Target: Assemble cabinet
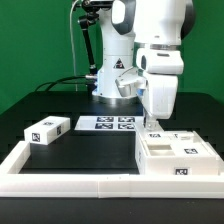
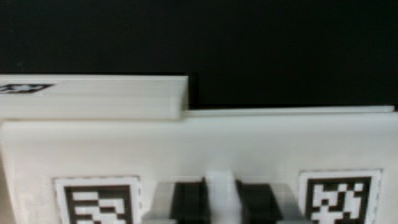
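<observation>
Small block (image 1: 45, 130) lies at the exterior view's left, unused. Marker board (image 1: 108, 124) mid-table. Gripper (image 1: 152, 123) hangs over the cabinet's (image 1: 177, 156) rear edge; open or closed, cannot tell. Cabinet sits right, against the rail (image 1: 80, 182), probably for bracing.

You saw the cabinet (image 1: 176, 158) all white, its faces carrying small square tags (image 2: 98, 200) printed in black and white. The smaller block (image 1: 47, 130) was white too, with several tags of the same pattern. Your marker board (image 1: 107, 124) was white with four black-and-white tags. The table (image 1: 85, 155) was black, the rail (image 1: 70, 181) along its edge white, the backdrop (image 1: 30, 50) green, and the arm (image 1: 160, 30) white with black parts.
</observation>
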You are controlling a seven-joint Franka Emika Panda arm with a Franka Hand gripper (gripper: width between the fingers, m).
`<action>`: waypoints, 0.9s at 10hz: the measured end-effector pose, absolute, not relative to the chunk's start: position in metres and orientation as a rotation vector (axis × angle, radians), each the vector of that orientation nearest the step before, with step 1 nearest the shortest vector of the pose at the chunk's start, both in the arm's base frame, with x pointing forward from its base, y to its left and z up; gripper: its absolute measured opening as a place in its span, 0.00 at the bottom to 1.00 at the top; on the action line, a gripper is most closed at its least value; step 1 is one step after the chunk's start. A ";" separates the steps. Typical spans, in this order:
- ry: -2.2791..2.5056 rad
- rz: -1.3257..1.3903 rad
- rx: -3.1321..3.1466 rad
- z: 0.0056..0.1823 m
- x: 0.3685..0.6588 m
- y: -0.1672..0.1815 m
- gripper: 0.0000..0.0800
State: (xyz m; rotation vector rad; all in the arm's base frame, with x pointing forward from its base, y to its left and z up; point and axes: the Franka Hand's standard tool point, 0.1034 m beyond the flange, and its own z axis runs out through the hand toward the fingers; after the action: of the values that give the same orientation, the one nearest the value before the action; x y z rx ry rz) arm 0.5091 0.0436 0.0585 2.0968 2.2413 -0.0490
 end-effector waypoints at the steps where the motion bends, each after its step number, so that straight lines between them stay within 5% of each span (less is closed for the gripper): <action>1: 2.238 -0.045 2.095 0.059 0.519 0.044 0.09; 9: 2.244 -0.008 2.061 0.060 0.573 0.050 0.09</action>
State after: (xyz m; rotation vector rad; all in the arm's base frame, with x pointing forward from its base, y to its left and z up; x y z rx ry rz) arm 0.5727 0.0497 0.0601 2.0608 2.2441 -0.0082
